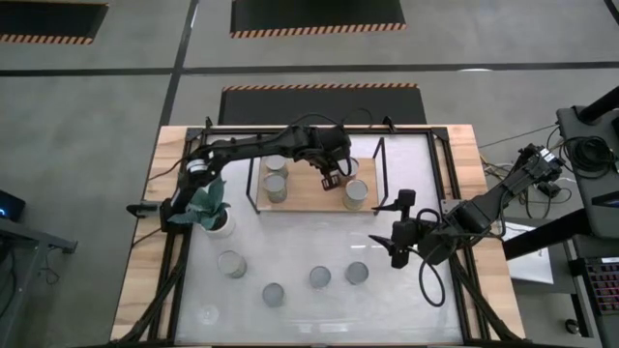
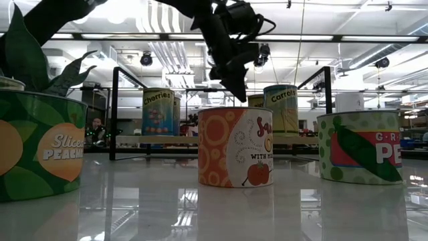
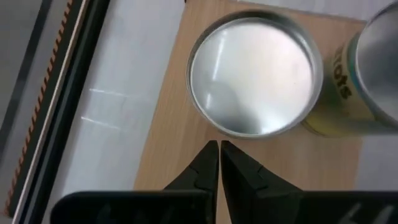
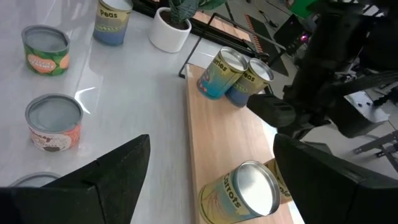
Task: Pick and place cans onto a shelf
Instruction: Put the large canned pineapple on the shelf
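cans, high view: we count two cans (image 1: 275,176) at the left end of the shelf (image 1: 308,195) and two cans (image 1: 355,184) at its right end, with four more cans (image 1: 295,277) standing loose on the white table (image 1: 300,242) in front of it. our left arm reaches from the table's left edge across the shelf, and the left gripper (image 1: 332,181) hangs over the wood board between the two pairs, just beside the right pair. our right arm lies low at the right side, its right gripper (image 1: 397,228) over bare table near the shelf's right end, fingers spread wide and empty. a potted plant (image 1: 210,207) sits left of the shelf.

low view: three table cans fill the foreground, the tomato can (image 2: 235,146) in the middle; behind it the left gripper (image 2: 237,88) points down above the board, holding nothing.

left wrist view: the two dark fingers (image 3: 205,165) are pressed together, tips over the board just short of a can's silver top (image 3: 255,74); a second can (image 3: 367,74) touches it.

right wrist view: between the wide-apart fingers (image 4: 118,168) we see the board, the carrots can (image 4: 239,193) nearest, and the far pair (image 4: 233,74) beyond.
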`<move>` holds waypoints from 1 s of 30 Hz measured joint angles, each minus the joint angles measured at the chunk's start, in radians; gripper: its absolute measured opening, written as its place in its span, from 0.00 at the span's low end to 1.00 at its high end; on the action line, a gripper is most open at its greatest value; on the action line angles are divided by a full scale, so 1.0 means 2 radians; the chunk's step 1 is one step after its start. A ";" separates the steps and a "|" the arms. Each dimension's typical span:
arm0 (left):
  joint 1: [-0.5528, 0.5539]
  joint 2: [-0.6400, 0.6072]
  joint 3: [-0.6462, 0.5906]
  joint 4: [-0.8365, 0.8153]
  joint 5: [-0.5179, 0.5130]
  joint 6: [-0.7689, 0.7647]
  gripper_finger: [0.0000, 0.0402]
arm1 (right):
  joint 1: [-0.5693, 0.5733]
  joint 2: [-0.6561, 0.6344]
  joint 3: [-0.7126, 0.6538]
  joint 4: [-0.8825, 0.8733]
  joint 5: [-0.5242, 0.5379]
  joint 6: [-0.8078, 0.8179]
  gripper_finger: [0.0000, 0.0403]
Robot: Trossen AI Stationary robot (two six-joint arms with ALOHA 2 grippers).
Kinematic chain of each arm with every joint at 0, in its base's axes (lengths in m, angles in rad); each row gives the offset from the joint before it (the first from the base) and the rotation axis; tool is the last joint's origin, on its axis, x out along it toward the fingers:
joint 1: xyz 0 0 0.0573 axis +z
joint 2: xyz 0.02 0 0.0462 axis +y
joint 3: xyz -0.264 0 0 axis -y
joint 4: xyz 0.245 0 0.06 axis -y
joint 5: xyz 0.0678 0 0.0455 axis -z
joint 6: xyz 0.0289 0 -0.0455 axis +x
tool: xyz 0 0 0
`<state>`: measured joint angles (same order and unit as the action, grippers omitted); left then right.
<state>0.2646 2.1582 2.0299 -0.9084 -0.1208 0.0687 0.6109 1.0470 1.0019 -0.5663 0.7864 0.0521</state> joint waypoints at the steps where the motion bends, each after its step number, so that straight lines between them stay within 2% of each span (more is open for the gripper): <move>1: 0.000 0.000 -0.002 0.007 0.000 -0.001 0.00 | 0.000 0.000 0.000 0.000 0.000 0.000 0.81; 21: -0.004 -0.004 -0.001 0.035 0.000 -0.004 0.00 | 0.000 0.000 0.000 0.000 0.000 -0.001 0.81; 26: -0.046 -0.037 -0.002 0.032 -0.011 -0.003 0.00 | 0.000 0.000 0.000 -0.003 0.000 0.006 0.81; 30: -0.102 -0.085 -0.015 0.034 -0.064 0.012 0.00 | 0.000 0.000 0.000 -0.003 -0.003 0.017 0.81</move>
<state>0.0596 1.9872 2.0001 -0.8406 -0.2492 0.0920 0.6109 1.0466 1.0016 -0.5716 0.7812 0.0865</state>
